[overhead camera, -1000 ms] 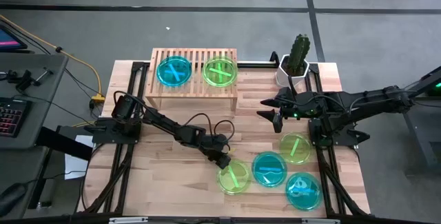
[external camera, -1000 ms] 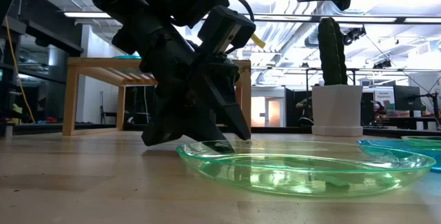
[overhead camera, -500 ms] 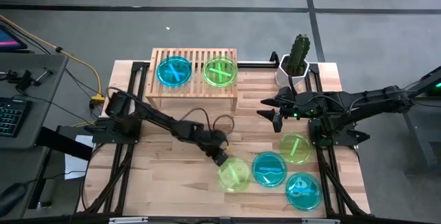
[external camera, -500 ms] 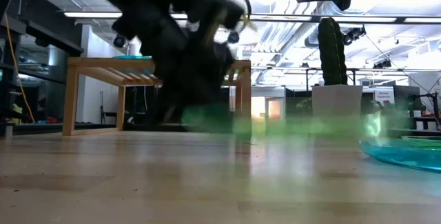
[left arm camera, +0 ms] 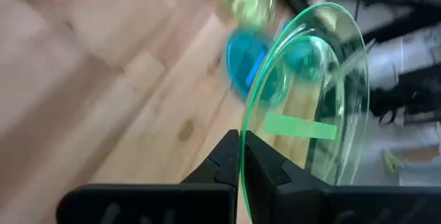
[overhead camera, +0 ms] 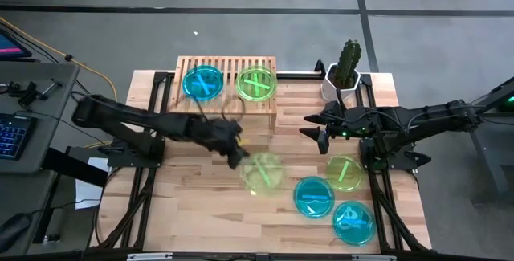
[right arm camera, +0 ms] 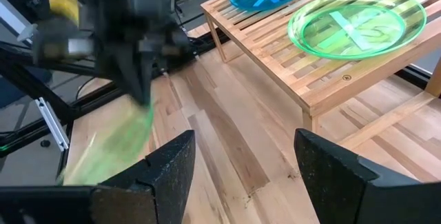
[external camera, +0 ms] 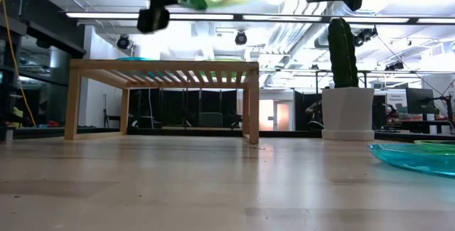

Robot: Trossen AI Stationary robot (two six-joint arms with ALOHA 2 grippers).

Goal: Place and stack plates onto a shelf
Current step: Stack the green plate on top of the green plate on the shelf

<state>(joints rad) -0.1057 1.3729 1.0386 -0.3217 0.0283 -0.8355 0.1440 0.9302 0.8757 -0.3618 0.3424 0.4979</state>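
Left tool (overhead camera: 235,155): raised above the middle of the table (overhead camera: 201,205), in front of the shelf (overhead camera: 226,104); fingers (left arm camera: 269,171) pinched together on the rim of a yellow-green plate (overhead camera: 263,170), which was held clear of the table and seen blurred from above; in the left wrist view the plate (left arm camera: 324,107) stood on edge between the fingers.

Right tool (overhead camera: 316,130): hovered over the right side of the table, in front of the plant pot (overhead camera: 338,87); fingers (right arm camera: 169,172) spread well apart, nothing between them.

Shelf: stood at the far edge of the table, left of the pot. On its slatted top lay one cyan-blue plate (overhead camera: 202,82) to the left and one yellow-green plate (overhead camera: 257,83) to the right, side by side, apart.

Table, right front quarter: one yellow-green plate (overhead camera: 344,172) farthest back; one cyan-blue plate (overhead camera: 313,196) nearer the middle; one cyan-blue plate (overhead camera: 353,222) nearest the front edge. The three lay close together; whether their rims touched could not be told.

Pot: white, holding a cactus (overhead camera: 348,58), at the far right corner.
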